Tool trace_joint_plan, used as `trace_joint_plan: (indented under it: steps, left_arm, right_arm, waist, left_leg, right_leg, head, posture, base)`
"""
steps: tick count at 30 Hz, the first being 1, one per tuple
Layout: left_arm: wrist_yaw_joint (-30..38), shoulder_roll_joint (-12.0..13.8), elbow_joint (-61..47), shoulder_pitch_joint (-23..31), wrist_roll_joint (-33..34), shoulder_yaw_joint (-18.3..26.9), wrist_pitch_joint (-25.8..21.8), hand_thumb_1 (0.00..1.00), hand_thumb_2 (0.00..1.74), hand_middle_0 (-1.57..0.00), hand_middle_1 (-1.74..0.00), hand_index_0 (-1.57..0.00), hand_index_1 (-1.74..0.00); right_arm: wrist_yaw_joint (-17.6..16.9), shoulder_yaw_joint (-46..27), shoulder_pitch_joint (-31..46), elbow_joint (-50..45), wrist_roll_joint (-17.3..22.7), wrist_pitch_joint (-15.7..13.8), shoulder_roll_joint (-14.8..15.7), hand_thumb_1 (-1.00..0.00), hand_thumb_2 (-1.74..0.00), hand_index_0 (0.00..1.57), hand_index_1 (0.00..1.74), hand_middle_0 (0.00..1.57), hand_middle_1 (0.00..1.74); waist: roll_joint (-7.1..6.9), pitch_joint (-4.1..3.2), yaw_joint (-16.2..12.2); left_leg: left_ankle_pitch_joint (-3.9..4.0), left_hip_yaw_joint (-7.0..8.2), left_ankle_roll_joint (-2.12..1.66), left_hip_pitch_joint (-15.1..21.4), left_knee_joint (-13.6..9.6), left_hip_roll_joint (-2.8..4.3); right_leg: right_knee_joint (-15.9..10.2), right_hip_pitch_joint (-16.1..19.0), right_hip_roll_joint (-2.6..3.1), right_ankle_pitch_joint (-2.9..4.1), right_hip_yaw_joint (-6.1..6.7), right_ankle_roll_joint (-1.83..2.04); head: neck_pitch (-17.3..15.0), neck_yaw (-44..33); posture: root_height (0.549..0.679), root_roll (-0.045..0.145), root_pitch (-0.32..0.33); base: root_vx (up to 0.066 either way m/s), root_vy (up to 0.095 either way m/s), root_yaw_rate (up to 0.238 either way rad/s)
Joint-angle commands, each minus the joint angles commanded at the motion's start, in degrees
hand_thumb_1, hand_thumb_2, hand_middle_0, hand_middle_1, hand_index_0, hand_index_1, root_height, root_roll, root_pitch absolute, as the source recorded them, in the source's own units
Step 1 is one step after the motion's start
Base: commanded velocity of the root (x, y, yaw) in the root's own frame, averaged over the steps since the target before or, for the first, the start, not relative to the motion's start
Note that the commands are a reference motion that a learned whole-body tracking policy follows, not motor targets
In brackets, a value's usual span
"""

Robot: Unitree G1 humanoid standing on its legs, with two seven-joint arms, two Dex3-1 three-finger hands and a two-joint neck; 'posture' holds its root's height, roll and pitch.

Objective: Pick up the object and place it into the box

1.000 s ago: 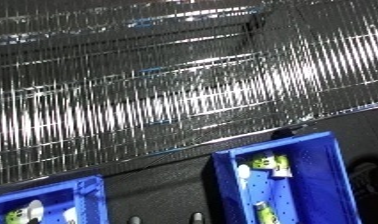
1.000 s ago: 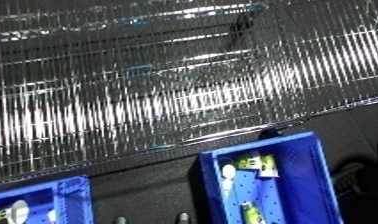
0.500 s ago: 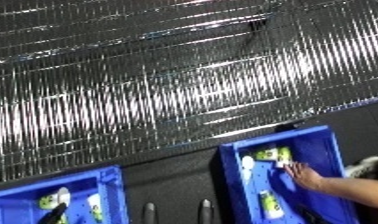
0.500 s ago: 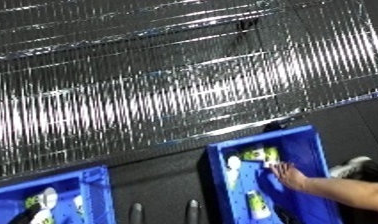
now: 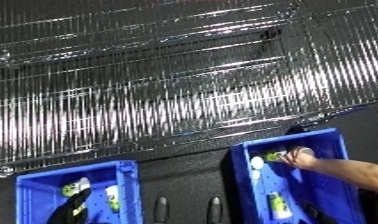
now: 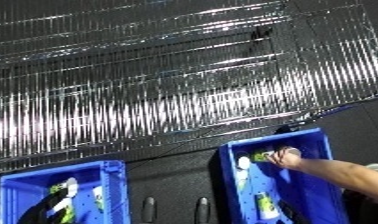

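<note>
A small white and green object [image 5: 276,156] lies near the far end of the right-hand blue bin [image 5: 331,185]. A person's hand [image 5: 299,157] reaches in from the right and rests on it, the bare forearm running off to the right edge. Beside it in the same bin sits a white item [image 5: 257,162], and nearer the lower edge a green and white packet [image 5: 279,205]. Left of that bin stands a second blue bin [image 5: 30,192] holding more green and white items, with a black robot hand reaching in. Beyond both bins spreads a shiny wire rack [image 5: 168,90]. The robot hand's state cannot be told.
</note>
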Motion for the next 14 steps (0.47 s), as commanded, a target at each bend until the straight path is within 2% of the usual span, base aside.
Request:
trace_joint_plan:
  steps: [5, 9, 14]
  left_arm:
    - [2.32, -0.58, 2.11, -0.16, 1.57, 0.65, 2.99, 0.0, 0.0, 0.0, 0.0, 0.0, 0.0]
    - [4.06, -1.27, 2.73, -0.24, 1.73, 0.73, 3.28, 0.0, 0.0, 0.0, 0.0, 0.0, 0.0]
    - [3.51, -1.7, 2.76, -0.24, 1.19, 0.81, 4.08, 0.0, 0.0, 0.0, 0.0, 0.0, 0.0]
  right_arm:
    - [-0.44, 0.16, 0.45, 0.38, -0.07, 0.31, 0.93, 0.0, 0.0, 0.0, 0.0, 0.0, 0.0]
    - [-0.39, -0.06, 0.68, 0.97, -0.06, 0.54, 1.34, 0.0, 0.0, 0.0, 0.0, 0.0, 0.0]
    - [-0.45, -0.1, 0.91, 1.55, 0.17, 0.6, 1.8, 0.0, 0.0, 0.0, 0.0, 0.0, 0.0]
  waist:
    - [-0.41, -1.33, -0.29]
    - [-0.64, -2.13, -0.37]
    - [-0.62, -2.62, -0.46]
  left_leg:
    - [0.07, 0.78, -0.18, 0.43, 0.0, 0.93]
    - [-0.42, 1.11, 0.06, 1.21, 0.0, 1.02]
    - [-0.75, 1.31, 0.3, 2.01, 0.0, 1.14]
  right_leg:
    - [0.0, 0.75, -0.17, -0.1, -0.36, 0.11]
    - [0.0, 1.4, -0.22, -0.33, -0.35, 0.07]
    - [0.0, 2.07, -0.36, -0.45, -0.24, 0.05]
  head:
    - [-1.06, 0.16]
    - [-1.43, 0.11]
    - [-1.43, -0.42]
  posture:
    - [0.672, 0.024, -0.008]
    - [0.671, 0.022, -0.015]
    - [0.671, 0.02, -0.023]
  base:
    - [0.02, 0.001, 0.011]
    - [0.016, 0.0, -0.001]
    - [0.017, -0.004, -0.019]
